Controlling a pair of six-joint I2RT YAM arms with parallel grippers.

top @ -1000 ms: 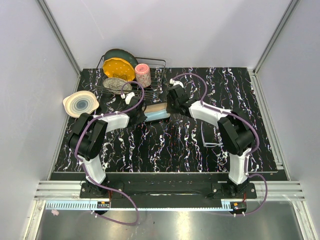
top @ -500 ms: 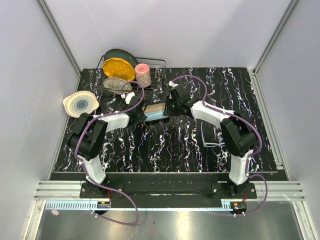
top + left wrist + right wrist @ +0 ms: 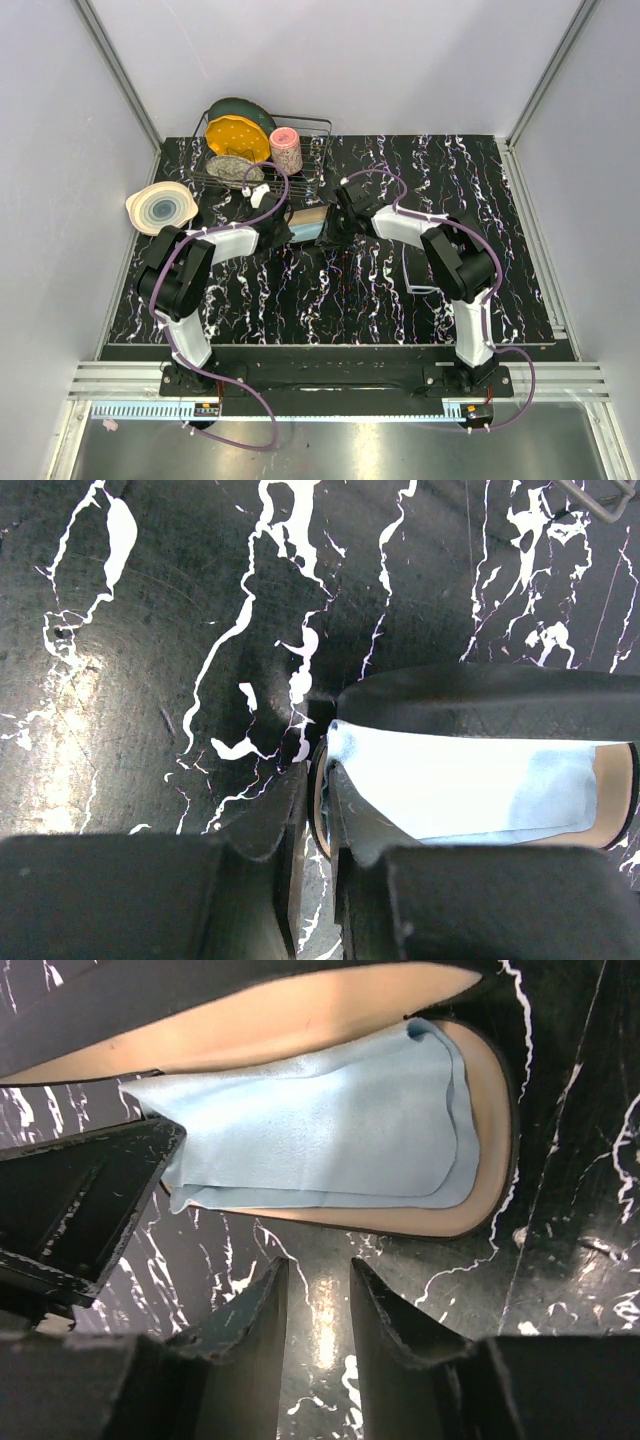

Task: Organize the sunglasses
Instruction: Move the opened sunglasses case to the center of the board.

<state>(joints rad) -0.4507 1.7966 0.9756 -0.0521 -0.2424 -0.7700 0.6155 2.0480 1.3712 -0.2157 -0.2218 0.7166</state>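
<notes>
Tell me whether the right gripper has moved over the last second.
Yes. In the top view the right gripper moved left and toward the near edge, away from the dish rack, up to the open glasses case.

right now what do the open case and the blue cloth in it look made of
The cloth: soft matte fabric, probably microfibre; it folds and drapes. The case: black shell with a fine grain, likely faux leather over something stiff; its tan lining looks smooth and matte.
</notes>
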